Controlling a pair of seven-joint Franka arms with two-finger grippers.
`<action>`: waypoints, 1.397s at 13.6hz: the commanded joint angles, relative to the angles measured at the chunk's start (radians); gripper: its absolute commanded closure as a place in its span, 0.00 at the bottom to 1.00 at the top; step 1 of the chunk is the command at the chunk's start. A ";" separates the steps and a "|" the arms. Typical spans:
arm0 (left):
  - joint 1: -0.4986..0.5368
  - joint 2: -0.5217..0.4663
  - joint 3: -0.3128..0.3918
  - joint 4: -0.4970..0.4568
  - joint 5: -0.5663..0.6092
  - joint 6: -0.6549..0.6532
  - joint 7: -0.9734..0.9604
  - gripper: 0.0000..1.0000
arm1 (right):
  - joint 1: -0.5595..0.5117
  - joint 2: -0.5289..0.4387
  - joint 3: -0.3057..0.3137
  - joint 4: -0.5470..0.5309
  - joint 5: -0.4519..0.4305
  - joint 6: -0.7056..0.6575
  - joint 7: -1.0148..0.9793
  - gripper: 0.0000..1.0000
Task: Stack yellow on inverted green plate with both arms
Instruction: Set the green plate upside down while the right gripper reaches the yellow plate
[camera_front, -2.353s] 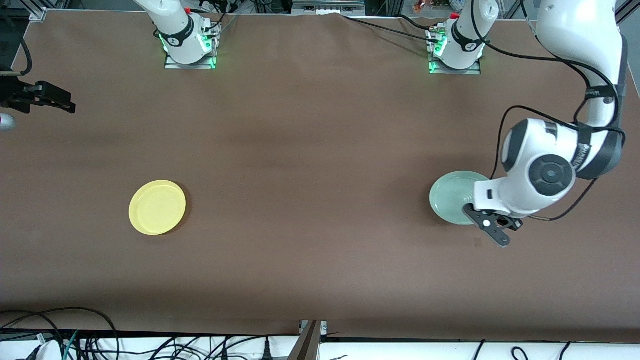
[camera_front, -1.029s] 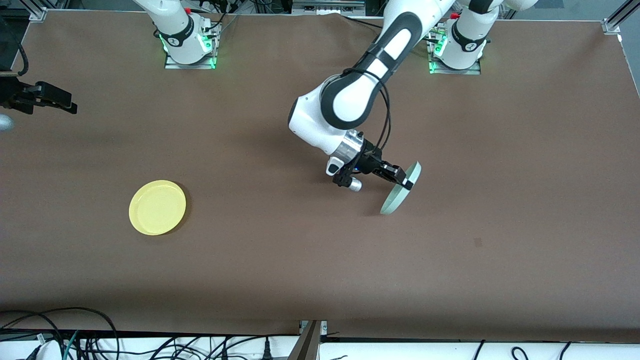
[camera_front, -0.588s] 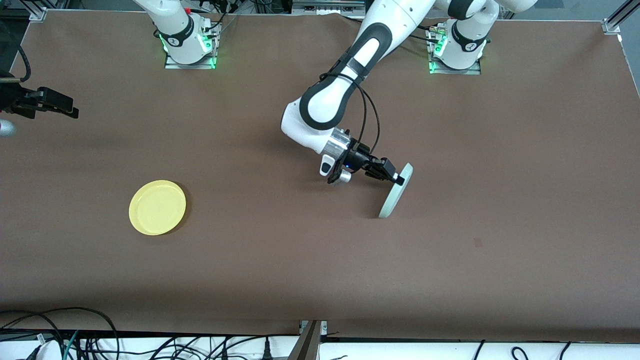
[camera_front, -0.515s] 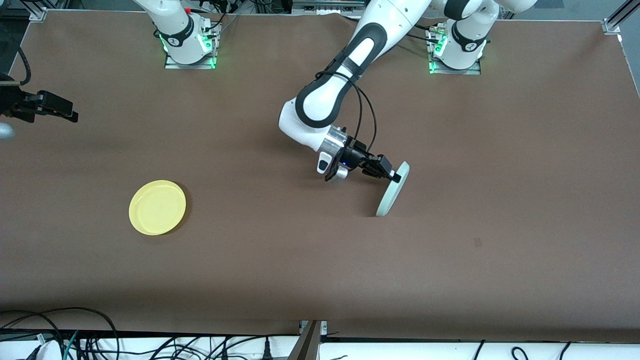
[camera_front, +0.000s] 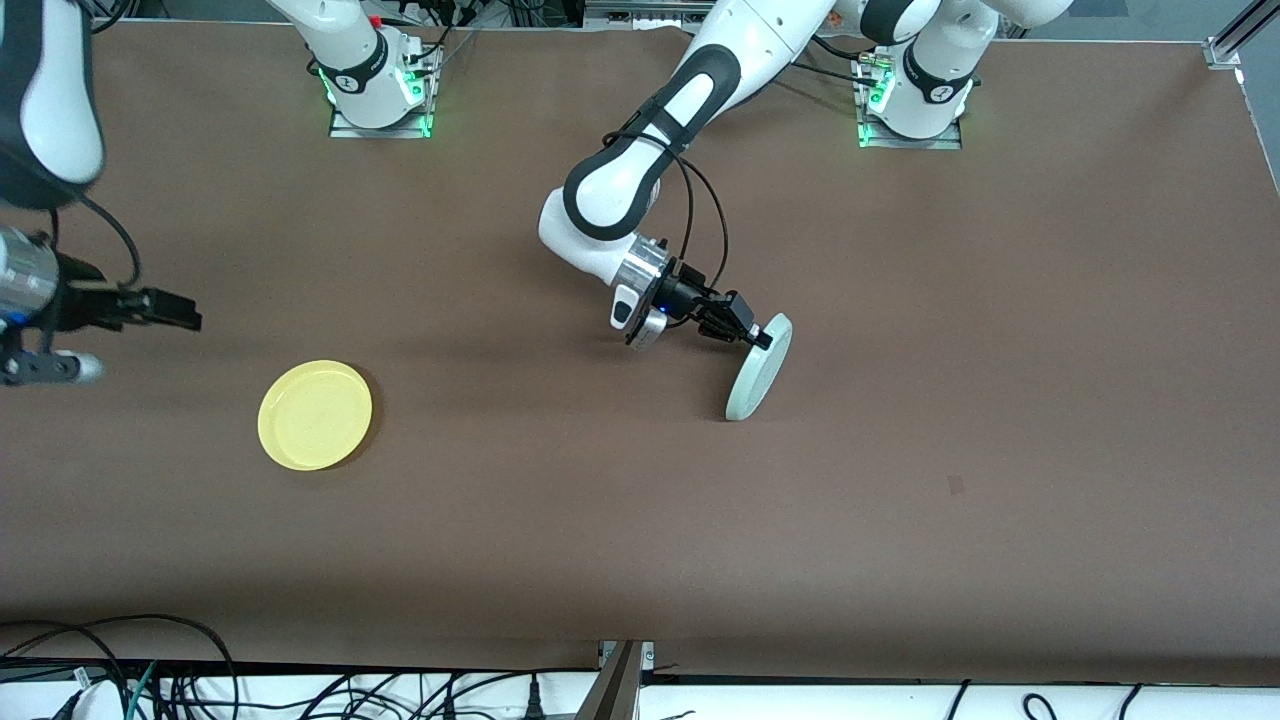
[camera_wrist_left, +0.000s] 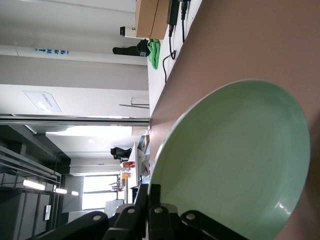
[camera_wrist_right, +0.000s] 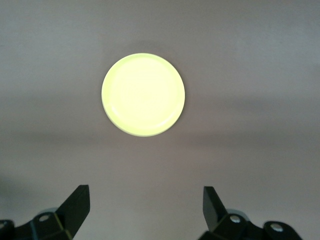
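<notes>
The yellow plate (camera_front: 315, 415) lies flat, rim up, on the brown table toward the right arm's end; it also shows in the right wrist view (camera_wrist_right: 143, 95). My right gripper (camera_front: 188, 322) is open and empty, in the air over bare table beside the yellow plate; its open jaws show in its wrist view (camera_wrist_right: 145, 204). My left gripper (camera_front: 757, 338) is shut on the upper rim of the green plate (camera_front: 760, 380), which stands on edge at mid-table, its lower rim at the tabletop. In the left wrist view the fingers (camera_wrist_left: 161, 192) pinch the green plate's (camera_wrist_left: 235, 160) rim.
The arm bases (camera_front: 378, 95) (camera_front: 912, 100) stand at the table's edge farthest from the front camera. Cables (camera_front: 200, 680) lie below the nearest table edge. A small dark mark (camera_front: 955, 485) is on the table toward the left arm's end.
My left gripper has carried the green plate from the left arm's end to mid-table, tipping it on edge. My right arm has swung in toward the yellow plate.
</notes>
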 joint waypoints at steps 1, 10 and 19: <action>-0.005 0.024 0.007 0.083 -0.093 -0.006 0.013 0.01 | -0.011 0.103 0.004 0.017 0.018 0.092 0.007 0.00; 0.218 -0.048 -0.002 0.278 -0.837 0.250 0.007 0.00 | -0.087 0.348 0.004 0.008 0.089 0.294 0.007 0.00; 0.590 -0.180 -0.027 0.251 -1.163 0.296 0.431 0.00 | -0.099 0.440 0.005 -0.009 0.167 0.409 -0.023 0.00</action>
